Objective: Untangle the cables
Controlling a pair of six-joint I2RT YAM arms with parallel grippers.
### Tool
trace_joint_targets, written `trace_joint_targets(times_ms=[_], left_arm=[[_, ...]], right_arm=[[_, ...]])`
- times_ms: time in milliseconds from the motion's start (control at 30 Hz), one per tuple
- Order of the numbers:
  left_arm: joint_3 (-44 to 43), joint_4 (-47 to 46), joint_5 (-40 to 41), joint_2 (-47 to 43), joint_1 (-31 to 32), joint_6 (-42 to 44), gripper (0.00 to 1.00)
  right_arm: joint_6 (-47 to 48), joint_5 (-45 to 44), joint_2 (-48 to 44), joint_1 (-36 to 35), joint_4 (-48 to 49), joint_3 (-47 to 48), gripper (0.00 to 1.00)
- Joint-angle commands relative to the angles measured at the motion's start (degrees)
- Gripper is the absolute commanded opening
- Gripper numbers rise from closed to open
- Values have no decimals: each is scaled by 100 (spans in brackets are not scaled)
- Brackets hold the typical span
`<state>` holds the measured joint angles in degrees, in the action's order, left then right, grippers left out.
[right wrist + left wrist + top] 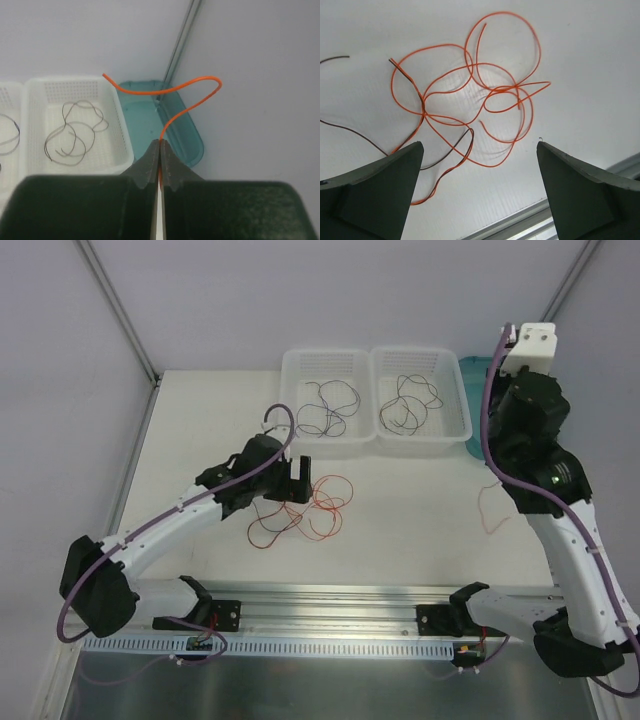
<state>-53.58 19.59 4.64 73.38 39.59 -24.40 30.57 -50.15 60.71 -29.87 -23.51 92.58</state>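
Left wrist: left gripper (pixel 479 146) wide over cables (pixel 475 95), rail (pixel 532 216) close.

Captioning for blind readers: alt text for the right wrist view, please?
The right gripper is shut on a thin orange wire that curls upward in front of a translucent teal plastic tray. Left of it, a white perforated plastic basket holds a thin dark wire.

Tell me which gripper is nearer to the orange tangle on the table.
Left. The left gripper hangs open above the orange tangle; the right gripper is far at the back right, near the teal tray, shut on one orange wire.
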Motion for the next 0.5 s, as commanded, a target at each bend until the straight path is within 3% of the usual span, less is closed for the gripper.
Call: trace_joint_targets(times_ms=[0,267,467], left_arm=[[-363,527,-456,-535,-276,172,99],[-320,950,-1018,-1502,-892,857,99],[67,941,-606,-1845,-997,1491,99]], right_arm=[[-866,988,64,472,-215,-160,1],[-2036,1902,-191,605,-488,-1724,1],[-2800,2561,-104,789,-647,-3277,1]])
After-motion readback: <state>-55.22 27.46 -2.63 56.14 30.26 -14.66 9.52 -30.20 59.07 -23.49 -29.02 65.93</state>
